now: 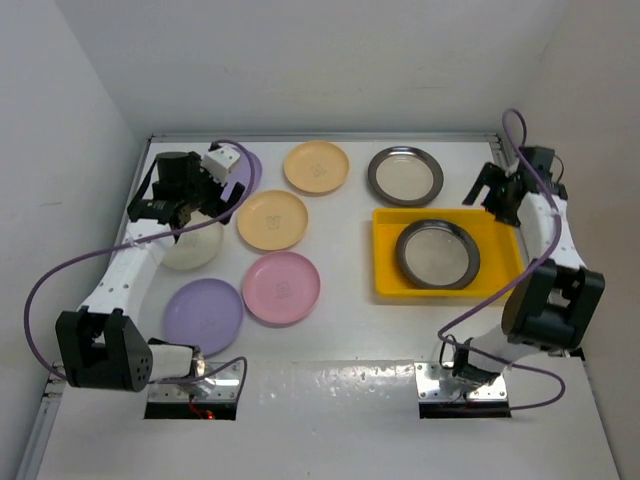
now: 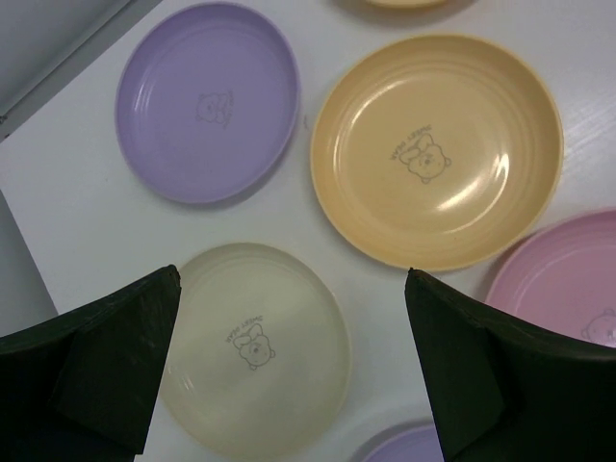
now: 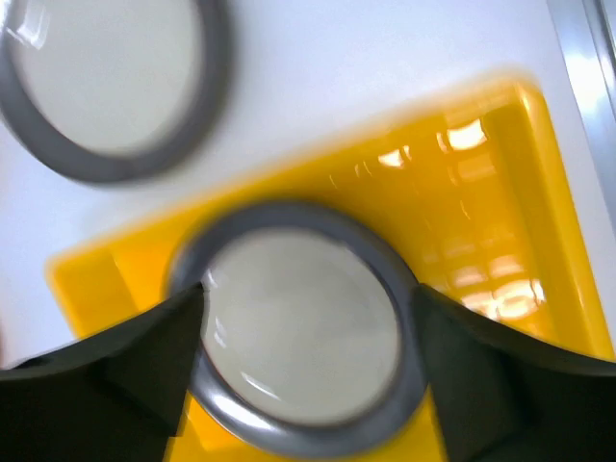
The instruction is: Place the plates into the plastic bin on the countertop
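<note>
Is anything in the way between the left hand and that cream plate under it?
Nothing visible. The open left hand hangs directly above the cream plate, with no other thing between them.

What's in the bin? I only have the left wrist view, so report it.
Observer: One metal-rimmed plate lies flat inside the yellow bin.
Operator: Give me the right claw.
Observer: The right claw is open and empty, above the bin's far right part.
Operator: Find the other metal one.
Observer: A second metal-rimmed plate sits outside the bin, just beyond its far wall.
</note>
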{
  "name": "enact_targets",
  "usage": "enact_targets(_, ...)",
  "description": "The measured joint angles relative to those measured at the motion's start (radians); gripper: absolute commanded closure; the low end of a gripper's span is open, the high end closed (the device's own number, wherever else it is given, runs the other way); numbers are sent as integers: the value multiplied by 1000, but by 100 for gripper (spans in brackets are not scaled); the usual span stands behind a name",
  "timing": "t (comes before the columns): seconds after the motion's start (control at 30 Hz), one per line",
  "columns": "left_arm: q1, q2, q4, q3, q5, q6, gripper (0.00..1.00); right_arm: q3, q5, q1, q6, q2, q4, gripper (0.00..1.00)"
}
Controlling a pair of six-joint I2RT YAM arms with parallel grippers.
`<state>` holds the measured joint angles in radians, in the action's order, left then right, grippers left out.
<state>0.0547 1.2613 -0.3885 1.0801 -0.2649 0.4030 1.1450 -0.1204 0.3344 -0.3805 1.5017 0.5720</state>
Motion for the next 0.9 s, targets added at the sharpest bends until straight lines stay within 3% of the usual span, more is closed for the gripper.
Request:
enact_targets(0.07, -3, 22, 19, 21, 28, -28, 0, 168, -18, -39, 15, 117, -5, 45)
enact_targets(0.1, -5, 23, 34, 23, 37, -41, 0, 246, -43, -52, 19, 184, -26, 50)
enact_targets(0.13, -5, 23, 50, 23, 41, -48, 0, 319, -74, -62, 10, 254, -59, 47)
enact_targets(0.2, -5, 23, 93, 19, 45, -58, 0, 477, -131, -71, -27, 417, -83, 31)
enact_targets(0.33, -4, 33, 170, 11, 40, -87, 0, 808, -199, -68, -101, 780, -117, 29)
enact_targets(0.4, -2, 61, 192, 19, 35, -99, 0, 898, -228, -66, -136, 909, -117, 32)
enact_targets(0.57, -2, 177, 206, 75, 24, -110, 0, 832, -336, -61, -230, 987, -185, 49)
enact_targets(0.77, -2, 227, 204, 114, 23, -116, 0, 708, -413, -89, -291, 968, -293, 100)
enact_targets(0.9, -2, 230, 205, 128, 21, -116, 0, 674, -472, -102, -368, 966, -401, 100)
